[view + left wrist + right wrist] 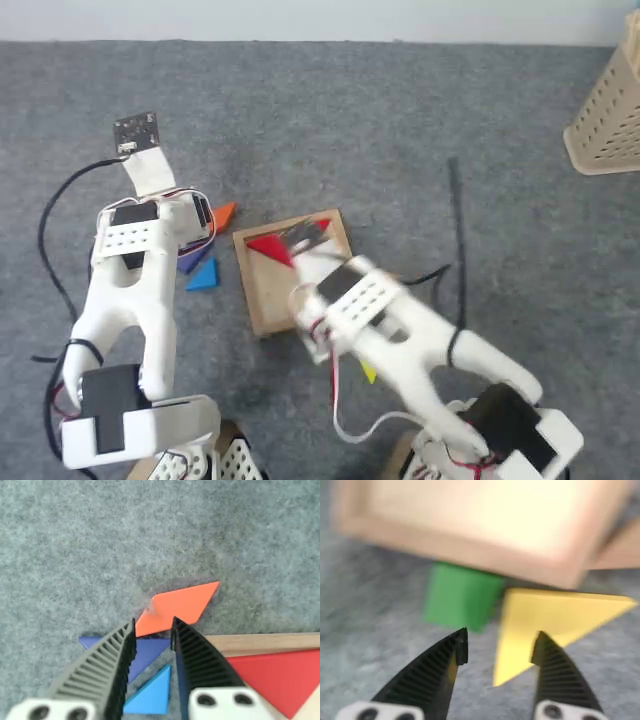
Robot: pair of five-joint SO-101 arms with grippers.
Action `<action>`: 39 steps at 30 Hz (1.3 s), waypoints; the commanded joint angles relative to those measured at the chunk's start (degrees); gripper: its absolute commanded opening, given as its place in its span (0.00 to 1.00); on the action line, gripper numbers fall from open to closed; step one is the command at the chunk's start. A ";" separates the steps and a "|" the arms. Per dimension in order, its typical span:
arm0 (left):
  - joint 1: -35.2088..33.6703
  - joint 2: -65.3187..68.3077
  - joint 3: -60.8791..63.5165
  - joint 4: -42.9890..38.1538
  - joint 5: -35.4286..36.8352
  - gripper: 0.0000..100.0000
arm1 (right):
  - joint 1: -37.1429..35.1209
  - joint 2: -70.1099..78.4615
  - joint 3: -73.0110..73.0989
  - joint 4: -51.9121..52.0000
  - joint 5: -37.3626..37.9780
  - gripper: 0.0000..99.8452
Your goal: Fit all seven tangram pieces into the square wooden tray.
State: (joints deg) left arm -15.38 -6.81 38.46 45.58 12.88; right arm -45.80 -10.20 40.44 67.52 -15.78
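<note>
Two grippers gape empty. We note the left gripper [153, 628] at a corner of the orange piece [177, 605]. The right gripper [501, 642] straddles the yellow triangle [545, 620], with the tray [495, 562] just beyond. Pinching that thin corner could, we judge, let it slip.

The parallelogram [177, 605] is orange, the square [460, 599] green, beside a red triangle [280, 677], yellow triangle [545, 622] and dark blue triangle [147, 652] (plus a light blue triangle [150, 697]).

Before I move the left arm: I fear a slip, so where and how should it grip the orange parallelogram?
Likely mid-body, across the long parallel edges of the orange parallelogram, coming straight down, since it lies flat on the carpet. The open left gripper sits over its tapering corner, which could slip out.
</note>
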 commanded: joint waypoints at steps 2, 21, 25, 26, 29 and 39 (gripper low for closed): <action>0.09 -2.81 -2.42 -1.23 0.26 0.11 | 6.02 -0.66 -1.58 0.92 2.81 0.14; 0.00 -2.81 -2.33 -1.23 0.26 0.11 | -9.63 10.51 -10.99 0.04 1.32 0.14; 0.00 -2.81 -2.33 -1.23 0.26 0.11 | -2.77 13.76 -14.15 5.85 1.41 0.14; 0.00 -2.81 -2.33 -1.23 0.26 0.11 | -1.01 13.76 -14.77 6.90 1.41 0.14; 0.00 -2.81 -2.33 -1.14 0.26 0.11 | 4.09 13.85 -15.12 6.99 1.93 0.14; 0.00 -2.81 -2.33 -1.05 0.26 0.11 | 16.13 13.58 -10.46 2.07 6.33 0.14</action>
State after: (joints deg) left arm -15.38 -6.90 38.46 45.58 12.88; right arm -32.53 4.66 30.33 70.95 -10.86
